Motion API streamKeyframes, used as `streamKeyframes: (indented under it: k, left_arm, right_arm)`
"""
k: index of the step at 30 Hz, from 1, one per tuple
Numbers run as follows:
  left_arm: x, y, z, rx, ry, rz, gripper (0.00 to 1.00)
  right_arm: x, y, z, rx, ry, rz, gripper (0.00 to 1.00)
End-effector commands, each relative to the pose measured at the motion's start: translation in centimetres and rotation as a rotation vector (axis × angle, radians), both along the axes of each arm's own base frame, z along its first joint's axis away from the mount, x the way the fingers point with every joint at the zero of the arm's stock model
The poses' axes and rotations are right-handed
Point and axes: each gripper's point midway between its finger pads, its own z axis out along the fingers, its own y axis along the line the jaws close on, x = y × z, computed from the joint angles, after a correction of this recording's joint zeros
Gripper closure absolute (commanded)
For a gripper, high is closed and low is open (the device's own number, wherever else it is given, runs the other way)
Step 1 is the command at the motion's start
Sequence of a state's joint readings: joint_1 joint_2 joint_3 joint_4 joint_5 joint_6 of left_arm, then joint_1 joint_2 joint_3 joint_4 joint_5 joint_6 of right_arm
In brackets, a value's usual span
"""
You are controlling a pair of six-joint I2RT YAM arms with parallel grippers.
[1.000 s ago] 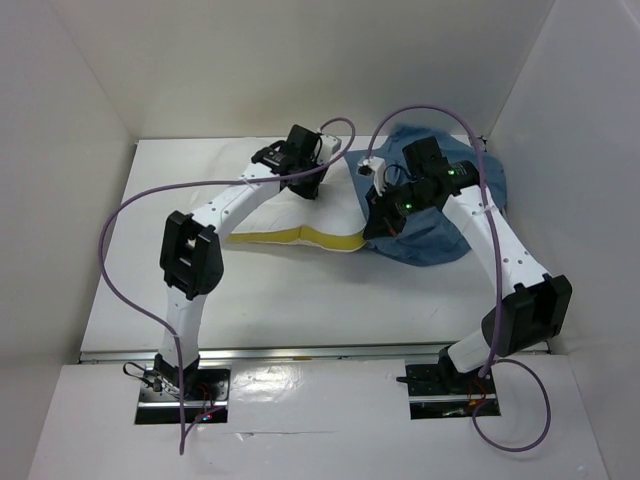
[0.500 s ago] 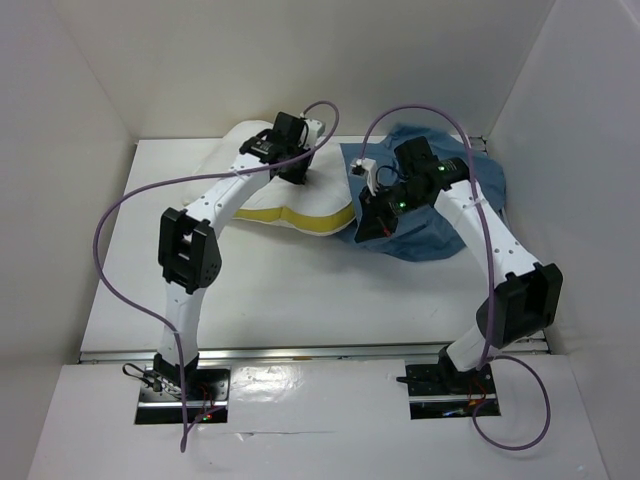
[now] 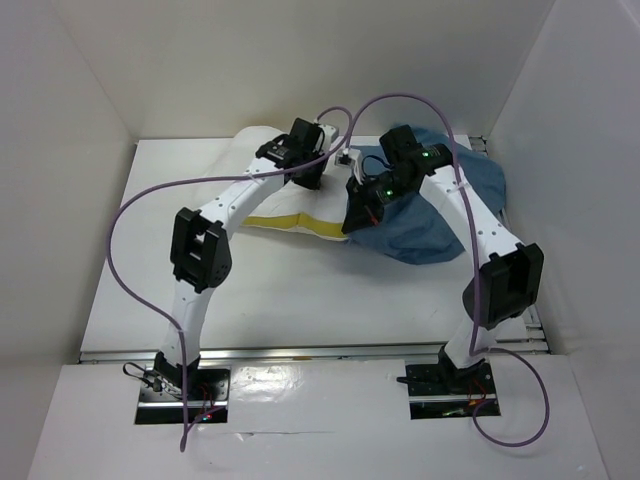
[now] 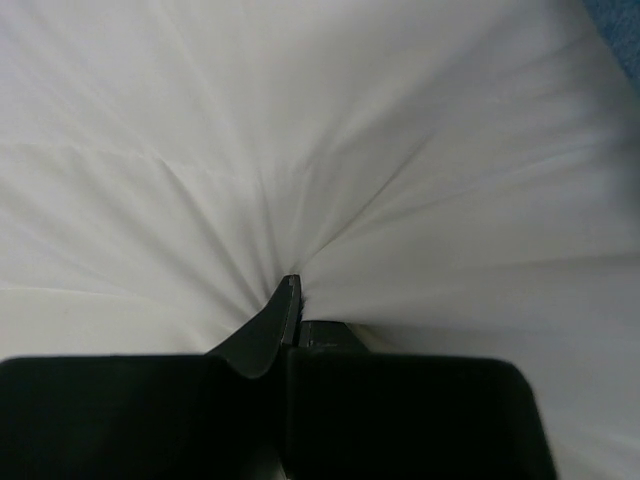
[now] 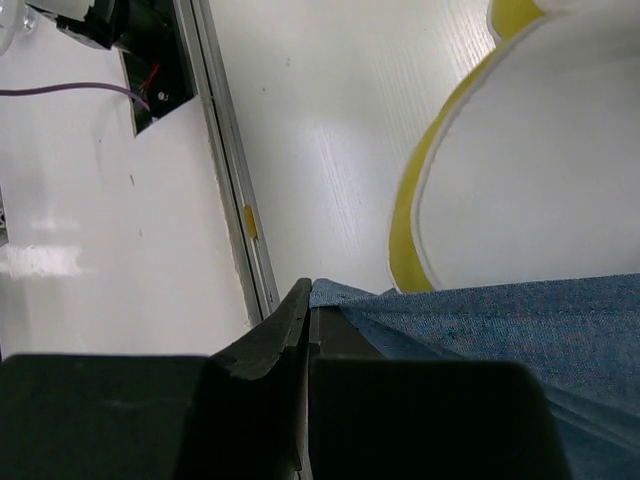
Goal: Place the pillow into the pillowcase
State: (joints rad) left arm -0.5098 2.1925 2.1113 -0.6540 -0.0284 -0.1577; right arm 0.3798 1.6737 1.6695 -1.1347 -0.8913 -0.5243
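L gripper [image 4: 294, 302] jaws pinched on pillow [image 4: 300, 120]; R gripper [image 5: 308, 300] clamped on pillowcase [image 5: 500, 320] edge

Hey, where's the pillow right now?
In the top view the pillow lies at the far middle of the table, just left of the pillowcase. The left fingers are pinching its white cloth.

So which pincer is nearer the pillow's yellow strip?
Right. The right pincer grips the pillowcase edge just beside the yellow strip's end; the left pincer pinches the pillow's white top, farther back from it.
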Motion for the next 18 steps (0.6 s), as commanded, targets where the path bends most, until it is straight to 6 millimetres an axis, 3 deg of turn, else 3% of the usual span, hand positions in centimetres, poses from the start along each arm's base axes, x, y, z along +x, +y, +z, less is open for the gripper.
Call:
streamKeyframes:
  k: [1, 5, 8, 9, 10, 11, 14, 15, 16, 18]
  left_arm:
    - [4.7, -1.2, 3.2, -0.108, -0.162, 0.097, 1.00]
    - [6.6, -1.0, 4.0, -0.096, -0.221, 0.146, 1.00]
    - [6.1, -2.0, 3.6, -0.088, -0.227, 0.139, 1.00]
    - [5.3, -2.4, 2.0, -0.074, -0.192, 0.132, 1.00]
    - [4.4, -2.9, 1.8, -0.073, -0.178, 0.113, 1.00]
    - [4.1, -2.8, 1.4, -0.083, -0.168, 0.124, 1.00]
    - [0.6, -2.8, -0.9, -0.115, -0.068, 0.117, 1.00]
    - [-0.3, -2.2, -2.5, -0.097, -0.041, 0.118, 1.00]
    - [-1.2, -2.6, -1.3, -0.118, -0.058, 0.110, 1.00]
    - [-2.9, -2.5, -2.2, -0.106, -0.040, 0.096, 1.00]
  right_arm:
    - [-1.6, 1.7, 2.6, 0.081, 0.030, 0.079, 1.00]
    - [-1.9, 2.4, 2.3, 0.077, 0.035, 0.106, 1.00]
    - [-1.6, 2.7, 2.3, 0.058, 0.007, 0.101, 1.00]
    - [-1.2, 2.7, 2.2, 0.052, 0.000, 0.090, 1.00]
    - [-0.5, 2.7, 2.0, 0.033, -0.017, 0.063, 1.00]
    - [0.0, 2.7, 2.2, 0.031, -0.043, 0.057, 1.00]
    - [1.1, 2.7, 2.6, 0.021, -0.086, 0.014, 1.00]
    - [1.2, 2.7, 2.5, 0.011, -0.081, 0.001, 1.00]
    - [1.5, 2.7, 2.5, 0.010, -0.097, -0.004, 1.00]
    - [1.9, 2.7, 2.8, 0.009, -0.108, -0.016, 1.00]
